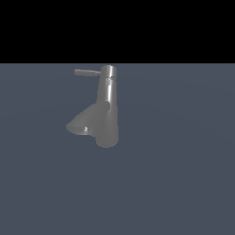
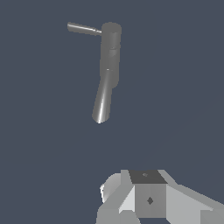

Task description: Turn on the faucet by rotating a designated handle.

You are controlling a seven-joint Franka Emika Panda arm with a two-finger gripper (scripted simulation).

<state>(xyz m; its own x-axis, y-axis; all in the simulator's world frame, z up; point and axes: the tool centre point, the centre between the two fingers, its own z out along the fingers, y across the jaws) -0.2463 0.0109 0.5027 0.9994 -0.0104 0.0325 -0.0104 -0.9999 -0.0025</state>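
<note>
The grey metal faucet stands upright on the dark floor in the exterior view. Its wide cone spout flares down toward the exterior view's left. The handle, a thin straight rod, sticks out from the top cap toward the exterior view's left. The wrist view shows the faucet from above, with its spout and handle. My gripper appears only as a grey-white blocky part at the edge of the wrist view, well away from the faucet. Its fingers cannot be made out. It is not in the exterior view.
A flat dark blue-grey floor surrounds the faucet. A black band fills the upper part of the exterior view. No other objects show.
</note>
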